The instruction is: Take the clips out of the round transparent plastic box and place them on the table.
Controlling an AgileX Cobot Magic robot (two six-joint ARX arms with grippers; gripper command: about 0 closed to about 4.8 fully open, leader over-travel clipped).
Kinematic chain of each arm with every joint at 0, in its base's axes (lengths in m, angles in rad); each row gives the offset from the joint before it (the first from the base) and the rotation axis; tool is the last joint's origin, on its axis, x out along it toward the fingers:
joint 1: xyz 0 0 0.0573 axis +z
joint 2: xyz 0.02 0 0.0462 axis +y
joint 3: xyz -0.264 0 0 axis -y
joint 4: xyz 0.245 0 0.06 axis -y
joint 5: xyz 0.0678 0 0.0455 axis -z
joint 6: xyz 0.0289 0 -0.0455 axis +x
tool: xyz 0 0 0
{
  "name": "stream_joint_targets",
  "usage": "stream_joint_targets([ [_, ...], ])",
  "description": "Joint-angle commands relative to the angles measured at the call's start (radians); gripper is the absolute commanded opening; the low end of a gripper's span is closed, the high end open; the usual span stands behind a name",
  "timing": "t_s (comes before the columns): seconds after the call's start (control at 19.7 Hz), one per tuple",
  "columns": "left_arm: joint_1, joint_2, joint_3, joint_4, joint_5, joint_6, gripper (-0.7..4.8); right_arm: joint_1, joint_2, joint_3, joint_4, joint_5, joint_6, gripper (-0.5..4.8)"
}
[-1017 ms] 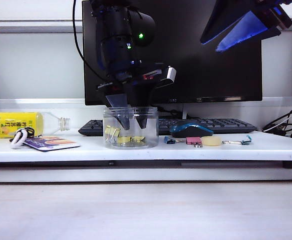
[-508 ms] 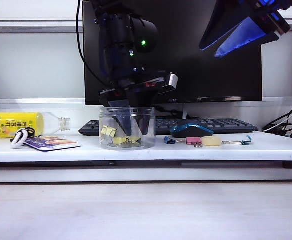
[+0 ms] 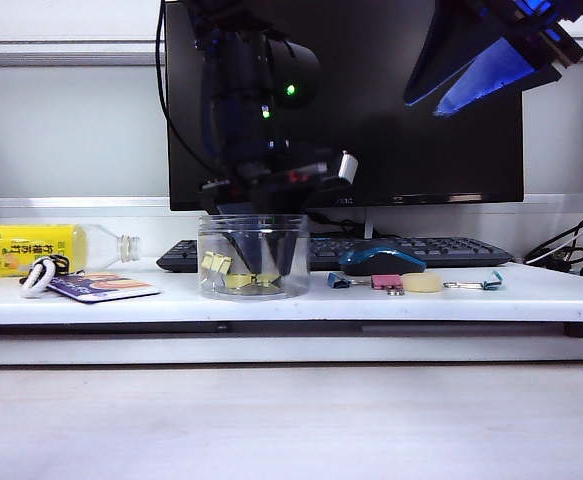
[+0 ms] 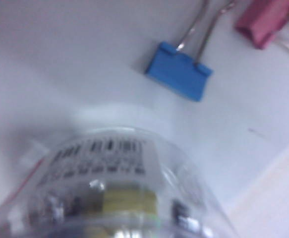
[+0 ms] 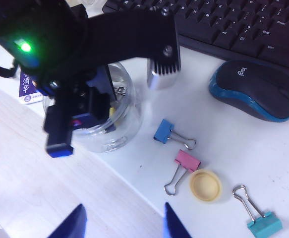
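The round transparent plastic box (image 3: 211,240) stands on the white table (image 3: 271,306), left of centre. Several pale-yellow clips (image 3: 216,263) lie inside it, on the bottom and against the left wall. My left gripper (image 3: 257,262) reaches straight down into the box, its dark fingers narrowing toward the bottom. In the blurred left wrist view a yellow clip (image 4: 129,197) sits between the two dark fingers (image 4: 179,214) of the left gripper (image 4: 134,212), with a gap still showing. My right gripper (image 3: 481,62) hangs open high at the upper right; its blue fingertips (image 5: 75,224) hold nothing.
To the right of the box lie a blue clip (image 5: 163,131), a pink clip (image 5: 186,161), a pale round cap (image 5: 205,185) and a teal-ended clip (image 5: 263,224). A mouse (image 3: 381,260), a keyboard (image 3: 441,247) and a monitor (image 3: 411,120) stand behind. A yellow-labelled bottle (image 3: 36,248) and a card (image 3: 101,287) lie at the left.
The left gripper has sunk deeper into the box and its fingers have drawn closer together. The box has slid a little to the left. The right gripper has barely moved.
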Motion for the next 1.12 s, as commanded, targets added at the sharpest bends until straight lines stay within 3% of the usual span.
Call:
stream_joint_targets([
  [0.05,0.001,0.016,-0.009,0.007,-0.012,0.008,2.05,0.001,0.000,0.004,0.031,0.001,-0.005,2.03],
  [0.36,0.000,0.021,-0.009,0.029,-0.070,0.007,2.04,0.001,0.002,0.004,0.039,0.001,-0.005,2.03],
  [0.51,-0.002,0.031,-0.009,0.041,-0.092,0.007,1.32,0.001,0.002,0.004,0.039,0.001,-0.006,2.03],
  [0.81,-0.005,0.030,-0.004,0.069,-0.143,0.006,1.28,0.000,0.002,0.004,0.039,0.001,-0.005,2.03],
  [1.12,-0.005,0.021,0.154,-0.013,-0.116,-0.032,1.29,0.000,0.002,0.004,0.039,0.001,-0.005,2.03],
])
